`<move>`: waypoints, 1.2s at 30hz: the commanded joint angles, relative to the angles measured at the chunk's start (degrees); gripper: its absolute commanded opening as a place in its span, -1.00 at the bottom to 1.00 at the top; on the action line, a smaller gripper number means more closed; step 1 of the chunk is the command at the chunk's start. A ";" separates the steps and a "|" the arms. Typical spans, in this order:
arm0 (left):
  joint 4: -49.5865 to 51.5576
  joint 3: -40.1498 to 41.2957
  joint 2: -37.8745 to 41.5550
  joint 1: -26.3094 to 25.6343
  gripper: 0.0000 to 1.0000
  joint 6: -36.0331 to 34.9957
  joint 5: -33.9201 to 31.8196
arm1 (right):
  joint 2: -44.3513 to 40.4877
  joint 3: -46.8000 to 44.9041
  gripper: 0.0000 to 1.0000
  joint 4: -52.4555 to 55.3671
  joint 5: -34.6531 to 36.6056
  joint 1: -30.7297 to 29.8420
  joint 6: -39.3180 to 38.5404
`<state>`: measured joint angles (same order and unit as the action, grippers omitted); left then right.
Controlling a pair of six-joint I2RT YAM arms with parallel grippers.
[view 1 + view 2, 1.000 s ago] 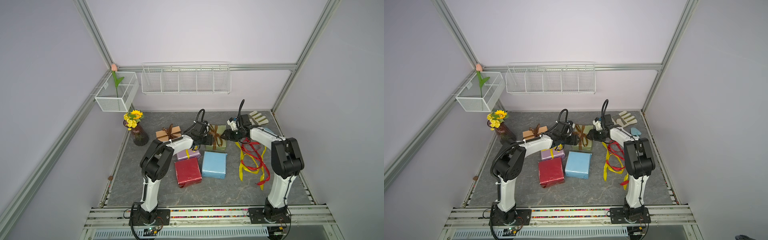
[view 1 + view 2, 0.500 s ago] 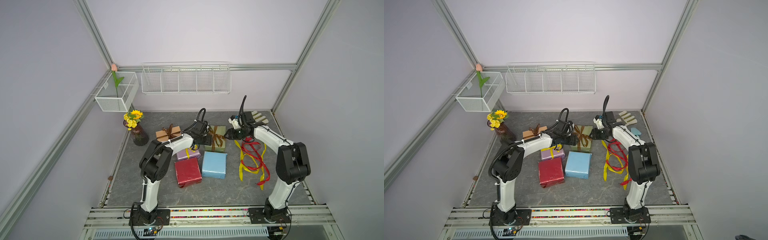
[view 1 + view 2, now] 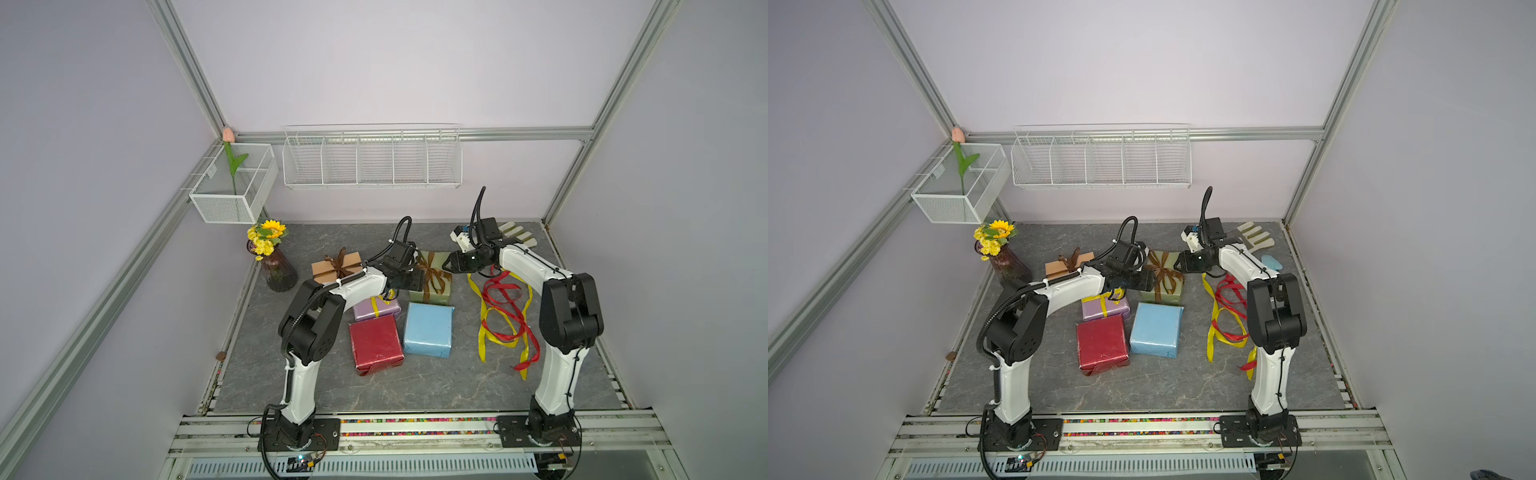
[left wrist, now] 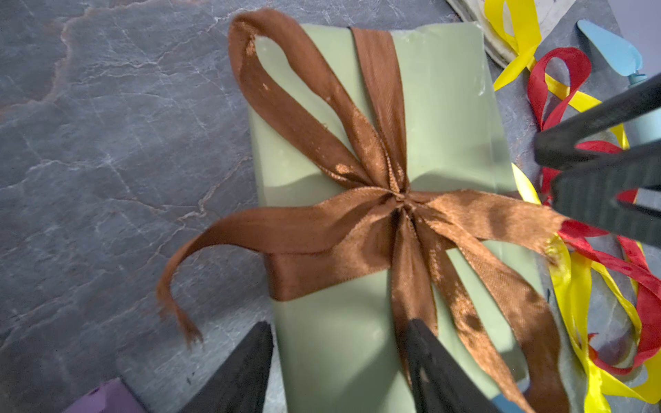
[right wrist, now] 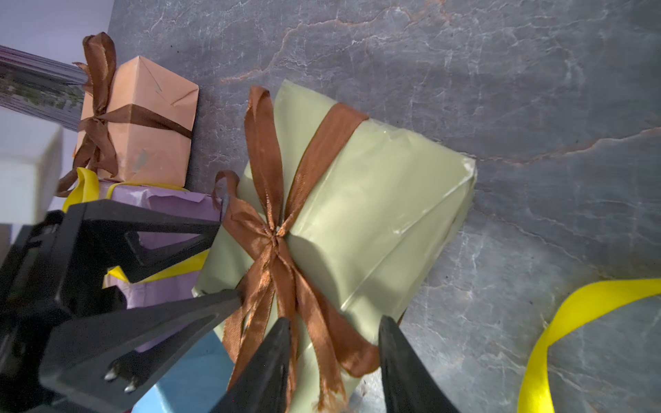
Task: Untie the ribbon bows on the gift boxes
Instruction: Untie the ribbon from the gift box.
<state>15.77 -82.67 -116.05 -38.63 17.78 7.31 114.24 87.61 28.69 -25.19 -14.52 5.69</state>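
Left gripper (image 4: 338, 329), open and empty, looks set to steady the olive green box (image 4: 447, 107); right gripper (image 5: 334, 320), half open, sits around 1 brown ribbon tail (image 5: 322, 343).

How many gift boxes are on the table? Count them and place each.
5: tan at back left; olive back centre; lilac behind red; red and blue side by side in front. None seems hidden.
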 commanded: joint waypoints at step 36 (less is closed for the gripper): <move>1.10 0.99 0.75 -0.22 0.22 -0.20 -2.13 | 1.80 -1.28 -0.57 0.93 -10.16 -0.32 0.39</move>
<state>15.77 -82.65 -116.05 -38.65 17.54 6.87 115.44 86.54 28.73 -33.15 -14.52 6.15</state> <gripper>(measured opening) 0.611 0.226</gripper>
